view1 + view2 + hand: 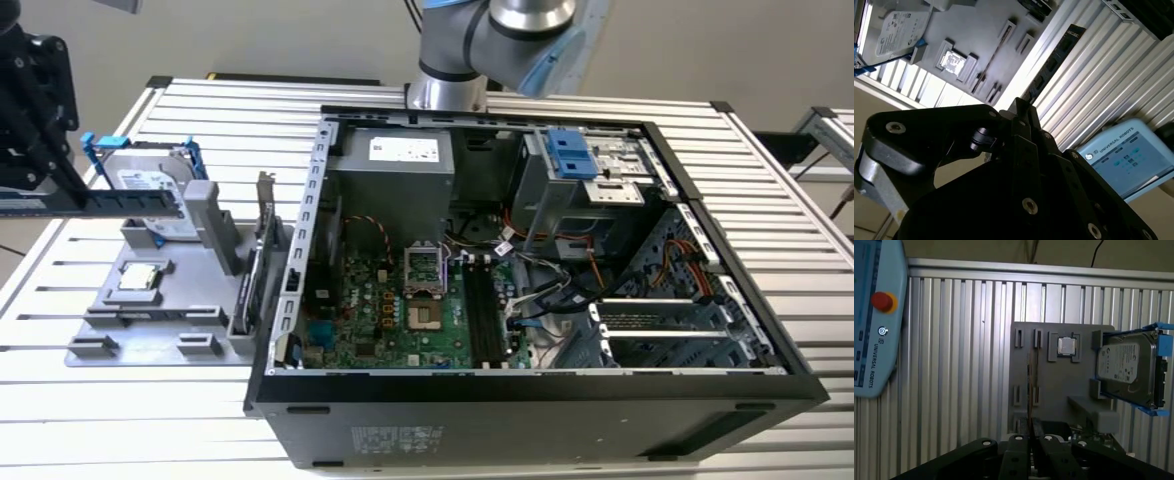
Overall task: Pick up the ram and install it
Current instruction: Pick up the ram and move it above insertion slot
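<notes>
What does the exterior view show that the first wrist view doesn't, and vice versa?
Exterior view, not the first wrist view: the open computer case with its green motherboard. First wrist view, not the exterior: the red button on a light blue control tablet. Both: the grey parts tray, the hard drive in its blue frame, the square chip, and the ram gripped in the jaws.

Open computer case [534, 420], hard drive [139, 181], grey tray [150, 312]
</notes>
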Controlling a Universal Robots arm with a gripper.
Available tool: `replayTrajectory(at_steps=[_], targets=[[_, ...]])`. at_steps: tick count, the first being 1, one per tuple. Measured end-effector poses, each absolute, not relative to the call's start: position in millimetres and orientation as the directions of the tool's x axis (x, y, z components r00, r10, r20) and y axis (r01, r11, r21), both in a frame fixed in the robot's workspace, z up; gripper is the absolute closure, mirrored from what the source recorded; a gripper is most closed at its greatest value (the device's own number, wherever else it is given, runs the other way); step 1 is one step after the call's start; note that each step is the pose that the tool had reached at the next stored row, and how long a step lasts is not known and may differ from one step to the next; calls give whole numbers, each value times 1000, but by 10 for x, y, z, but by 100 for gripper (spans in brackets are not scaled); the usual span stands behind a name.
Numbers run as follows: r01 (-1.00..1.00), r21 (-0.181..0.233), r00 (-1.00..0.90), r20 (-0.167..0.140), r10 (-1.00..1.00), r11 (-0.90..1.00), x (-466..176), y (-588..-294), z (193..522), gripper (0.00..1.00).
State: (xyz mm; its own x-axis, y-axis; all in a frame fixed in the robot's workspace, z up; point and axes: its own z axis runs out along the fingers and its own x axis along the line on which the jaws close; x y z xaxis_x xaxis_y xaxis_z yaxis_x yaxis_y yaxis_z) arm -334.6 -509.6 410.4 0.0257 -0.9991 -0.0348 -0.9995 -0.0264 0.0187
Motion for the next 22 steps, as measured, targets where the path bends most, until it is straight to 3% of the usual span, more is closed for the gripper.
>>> replayTrajectory(at_steps=[22], targets=[[-999,19,26,-35,-999,-26,-3191,-5096,4103,100]])
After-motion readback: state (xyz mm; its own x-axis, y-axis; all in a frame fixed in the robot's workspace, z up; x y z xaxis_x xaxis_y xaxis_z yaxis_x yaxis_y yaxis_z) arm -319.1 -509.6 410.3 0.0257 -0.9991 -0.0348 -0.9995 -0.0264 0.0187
